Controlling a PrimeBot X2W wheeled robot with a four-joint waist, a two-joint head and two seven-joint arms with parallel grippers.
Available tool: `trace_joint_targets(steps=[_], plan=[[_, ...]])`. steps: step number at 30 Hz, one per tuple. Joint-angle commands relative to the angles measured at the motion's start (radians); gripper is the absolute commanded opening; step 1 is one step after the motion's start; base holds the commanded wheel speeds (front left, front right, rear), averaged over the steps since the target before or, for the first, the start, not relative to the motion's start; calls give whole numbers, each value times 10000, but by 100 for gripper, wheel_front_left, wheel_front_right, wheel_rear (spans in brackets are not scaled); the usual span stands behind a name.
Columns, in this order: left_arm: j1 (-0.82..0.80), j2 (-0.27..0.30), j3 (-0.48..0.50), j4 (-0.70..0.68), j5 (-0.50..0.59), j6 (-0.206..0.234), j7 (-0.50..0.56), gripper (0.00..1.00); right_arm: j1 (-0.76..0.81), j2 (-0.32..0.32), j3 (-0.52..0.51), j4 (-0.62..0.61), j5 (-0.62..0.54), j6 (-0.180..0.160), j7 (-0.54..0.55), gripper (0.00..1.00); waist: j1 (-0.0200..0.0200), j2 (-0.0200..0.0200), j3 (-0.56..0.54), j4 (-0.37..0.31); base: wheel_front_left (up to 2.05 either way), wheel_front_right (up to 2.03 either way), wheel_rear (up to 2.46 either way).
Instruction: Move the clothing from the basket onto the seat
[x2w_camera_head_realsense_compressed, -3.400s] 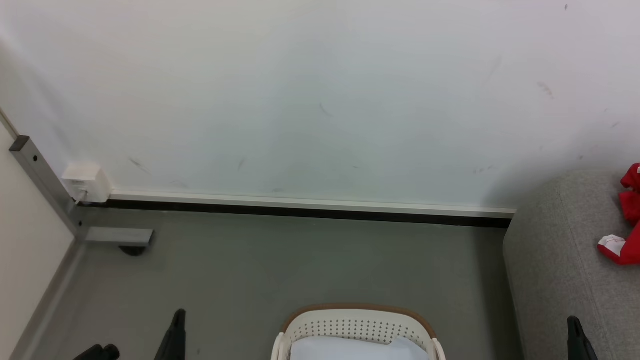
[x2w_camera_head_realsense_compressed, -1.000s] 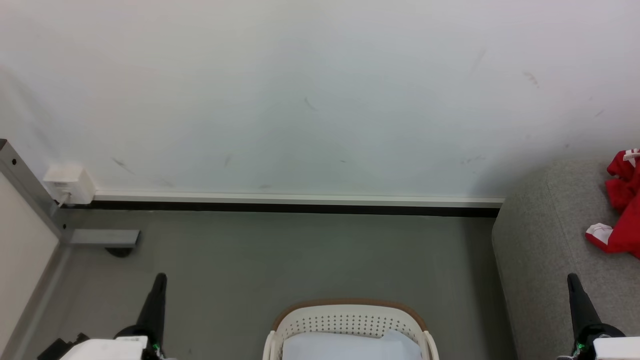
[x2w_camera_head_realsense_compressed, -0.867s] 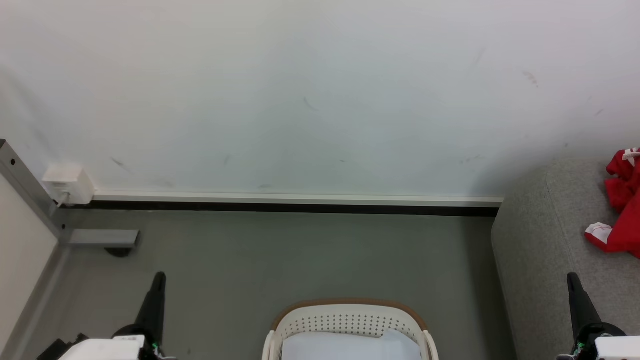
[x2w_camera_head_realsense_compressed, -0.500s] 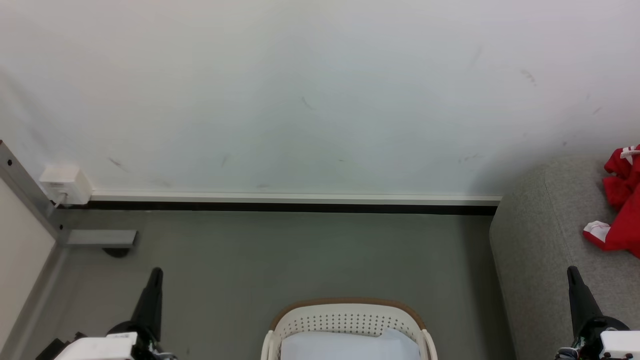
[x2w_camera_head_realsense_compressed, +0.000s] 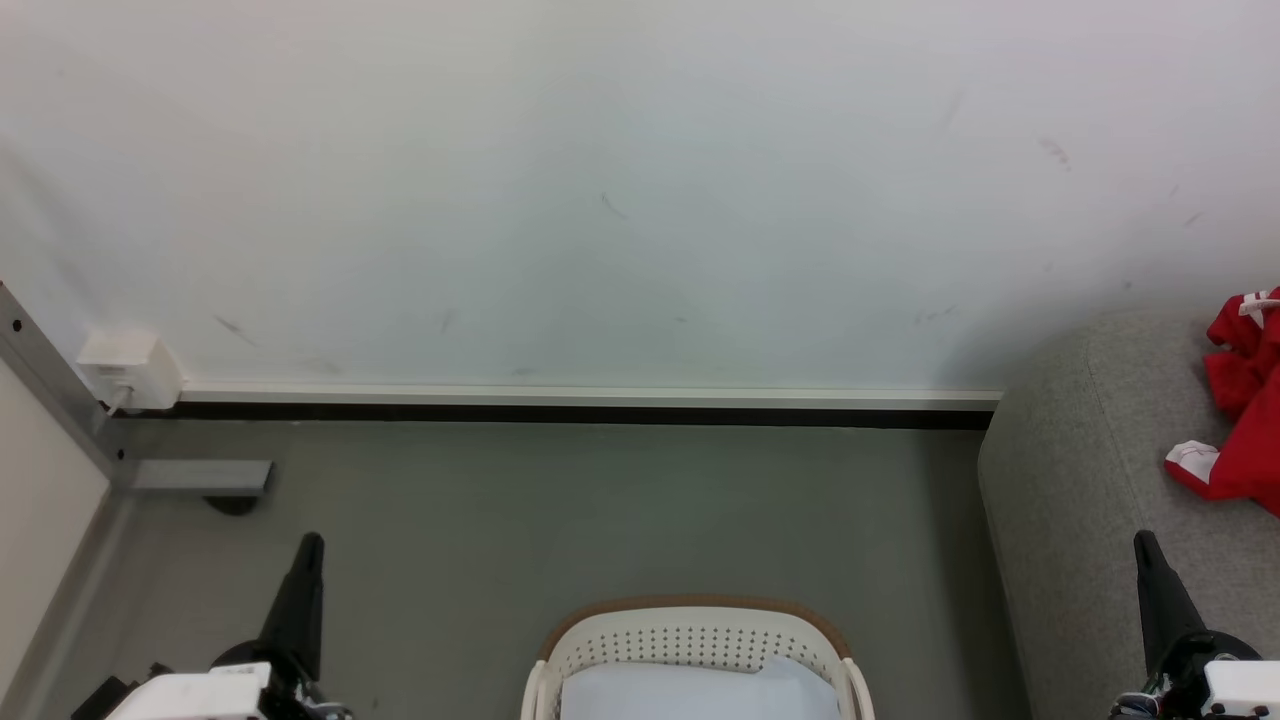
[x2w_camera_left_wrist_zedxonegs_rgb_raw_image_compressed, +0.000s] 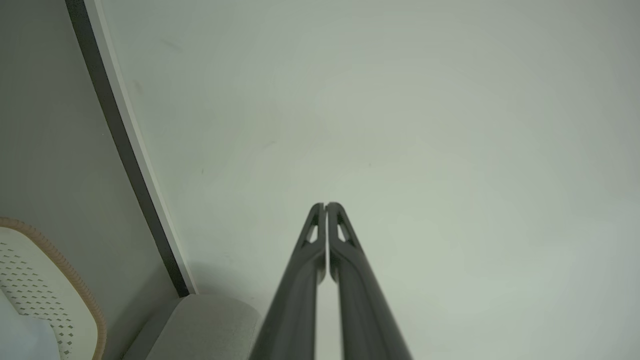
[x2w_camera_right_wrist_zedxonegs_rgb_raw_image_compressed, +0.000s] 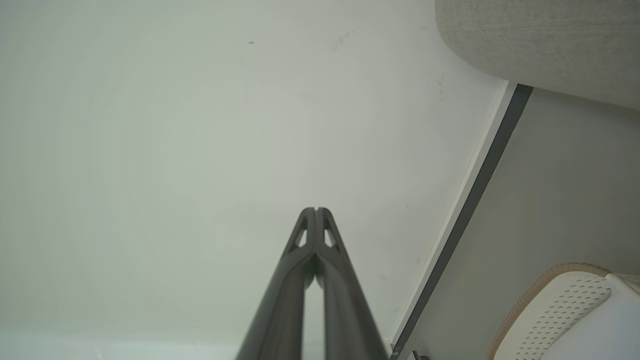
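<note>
Pale wall (x2w_camera_head_realsense_compressed: 640, 200) and grey floor (x2w_camera_head_realsense_compressed: 600, 520) make up the far side of the room. Since a few seconds ago the head view has shifted, and both arms now show higher in it; over the last second almost nothing moves. At near left the left gripper (x2w_camera_head_realsense_compressed: 309, 548) and at near right the right gripper (x2w_camera_head_realsense_compressed: 1146, 545) are closed and empty, pointing at the wall. At far right the red jersey (x2w_camera_head_realsense_compressed: 1245, 420) lies crumpled on the grey sofa (x2w_camera_head_realsense_compressed: 1080, 470) (the task looks done). In the near middle, the basket (x2w_camera_head_realsense_compressed: 700, 640) holds a plain pale cloth (x2w_camera_head_realsense_compressed: 690, 697). A socket box (x2w_camera_head_realsense_compressed: 130, 365) sits far left; nothing blocks the way.
</note>
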Motion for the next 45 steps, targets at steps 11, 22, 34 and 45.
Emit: trace_joint_targets(steps=[11,22,34,45], plan=[[-74,19,30,-28,-134,-65,45,0,-136,-77,-35,28,14,-24,27,0,0,0,0,1,0,0,0],[-73,19,30,-29,-135,-63,44,0,-136,-77,-34,28,14,-24,27,0,0,0,0,1,0,0,0],[-73,19,29,-30,-136,-65,43,0,-135,-77,-33,28,15,-24,26,0,0,0,0,1,0,0,0],[-73,19,28,-31,-136,-63,43,0,-135,-75,-32,28,15,-24,25,0,0,0,0,1,0,0,0]])
